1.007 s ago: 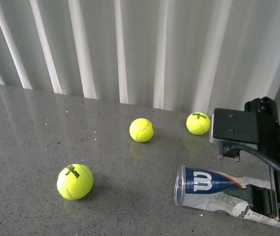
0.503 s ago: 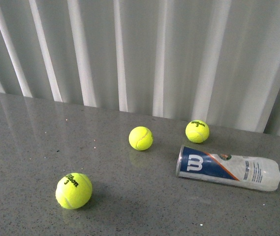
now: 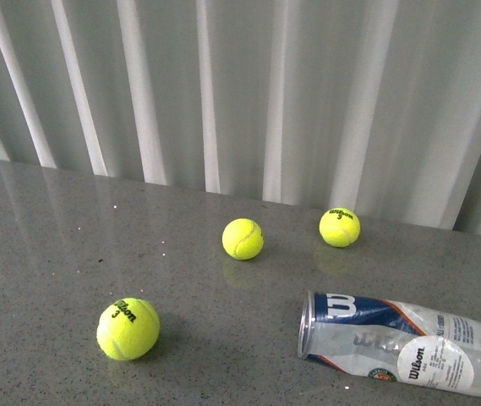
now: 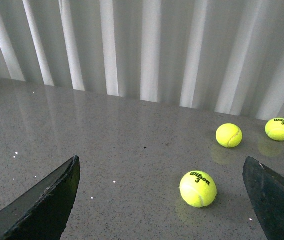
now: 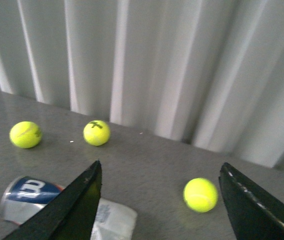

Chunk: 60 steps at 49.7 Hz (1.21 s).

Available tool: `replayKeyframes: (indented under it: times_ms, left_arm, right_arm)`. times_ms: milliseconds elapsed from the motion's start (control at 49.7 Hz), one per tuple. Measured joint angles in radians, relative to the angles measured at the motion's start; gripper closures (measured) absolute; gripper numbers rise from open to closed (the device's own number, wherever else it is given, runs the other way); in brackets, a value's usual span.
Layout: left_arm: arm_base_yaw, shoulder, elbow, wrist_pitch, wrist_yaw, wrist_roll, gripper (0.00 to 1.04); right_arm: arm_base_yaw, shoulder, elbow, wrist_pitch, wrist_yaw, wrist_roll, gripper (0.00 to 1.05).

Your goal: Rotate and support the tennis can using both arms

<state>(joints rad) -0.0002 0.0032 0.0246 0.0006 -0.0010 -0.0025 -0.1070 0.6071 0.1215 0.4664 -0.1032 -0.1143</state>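
On your grey speckled worktop (image 3: 223,338), clear plastic tennis can (image 3: 401,342) lying sideways, partly behind one finger (image 5: 77,210) of your spread right tool (image 5: 160,164), left tool (image 4: 160,158) also spread.

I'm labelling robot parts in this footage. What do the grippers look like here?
Only the finger ends show, in the wrist views. The left gripper has two matte black, wedge-shaped fingers with pale, scuffed edges; the right gripper looks the same. No cables or markings are visible, and the front view shows no arm.
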Motion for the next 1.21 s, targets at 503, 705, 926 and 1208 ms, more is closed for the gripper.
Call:
replayKeyframes:
  times_ms: [503, 705, 926, 1208]
  left_arm:
    - [0.0, 0.0, 0.0, 0.0, 0.0, 0.0, 0.07]
    - [0.0, 0.0, 0.0, 0.0, 0.0, 0.0, 0.07]
    - [0.0, 0.0, 0.0, 0.0, 0.0, 0.0, 0.07]
    - [0.0, 0.0, 0.0, 0.0, 0.0, 0.0, 0.07]
  right_arm:
    - [0.104, -0.254, -0.117, -0.114, 0.102, 0.101, 1.01]
    - [0.104, -0.341, -0.117, -0.196, 0.102, 0.101, 1.01]
    - [0.104, -0.406, -0.117, -0.262, 0.102, 0.101, 1.01]
    - [0.104, -0.602, -0.117, -0.462, 0.101, 0.102, 1.01]
